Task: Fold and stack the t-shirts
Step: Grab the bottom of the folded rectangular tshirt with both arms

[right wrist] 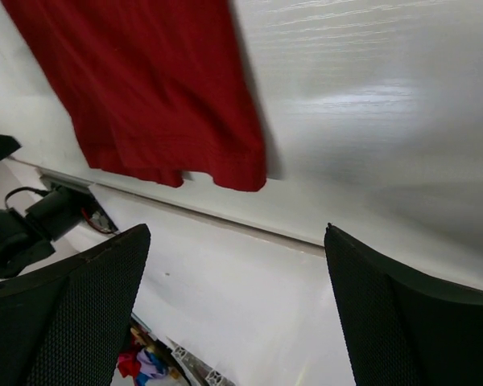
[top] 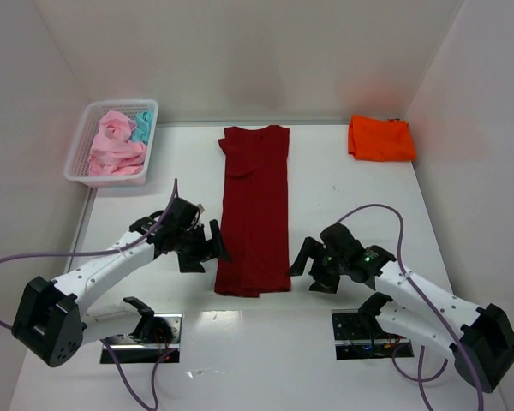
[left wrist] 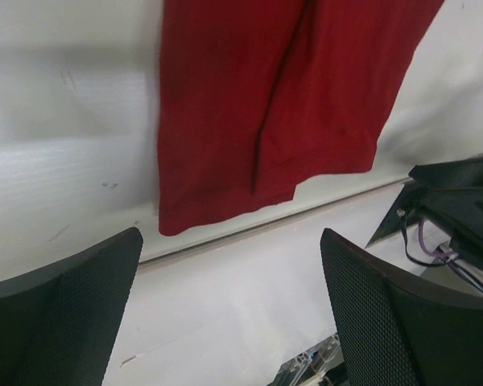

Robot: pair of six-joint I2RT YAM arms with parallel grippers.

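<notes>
**Hem fold next on the dark red shirt**

Working on the dark red shirt (top: 255,210), laid as a long narrow strip down the middle of the counter (top: 351,205), collar toward the far edge and hem toward the near edge. Probably about to pinch the two hem corners and carry them up toward the collar, halving the strip.

To do it well:
- Come down on both near corners at the same moment.
- Bite far enough in to catch every layer, since the hem looks doubled from the left wrist.
- Lift only enough to clear the counter.
- Keep the corners level and equally far apart, so the strip neither twists nor narrows.
- Lay the hem square on the collar end.
- Watch for the lower half dragging along, and for the rumpled sleeve fold at the far left of the cloth.

Poses the left gripper (top: 207,244) wide apart and empty, just beside the left hem corner. Reaches low from the near left corner of the counter, wrist turned in toward the cloth.

Poses the right gripper (top: 307,261) wide and empty too, just beside the right hem corner. Reaches low from the near right corner, mirroring the other arm. Touches no cloth with either, as far as can be told.

Elsewhere, leaves the orange shirt (top: 381,139) folded at the far right corner. Leaves the pink shirts (top: 116,145) and a teal shirt (top: 140,130) bunched in the white basket (top: 79,152) at the far left corner, not yet folded.
</notes>
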